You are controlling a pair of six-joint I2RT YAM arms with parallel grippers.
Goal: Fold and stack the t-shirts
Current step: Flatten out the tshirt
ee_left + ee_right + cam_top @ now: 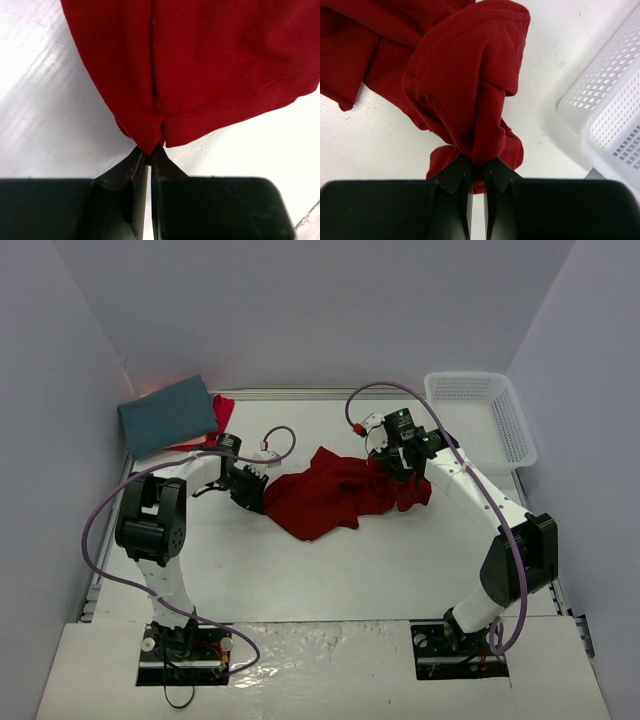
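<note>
The deep red t-shirt (330, 495) lies crumpled in the middle of the table. My left gripper (253, 492) is shut on its left edge, where a pinched fold of red cloth (150, 135) sits between the tips (149, 156). My right gripper (398, 468) is shut on a bunched part of the shirt's right side (470, 100), with the tips (476, 167) closed on the cloth. A folded slate-teal t-shirt (170, 415) lies at the back left on top of a brighter red one (218, 412), of which only an edge shows.
A white plastic mesh basket (483, 415) stands at the back right, close to my right gripper, and its corner shows in the right wrist view (610, 100). White walls enclose the table on three sides.
</note>
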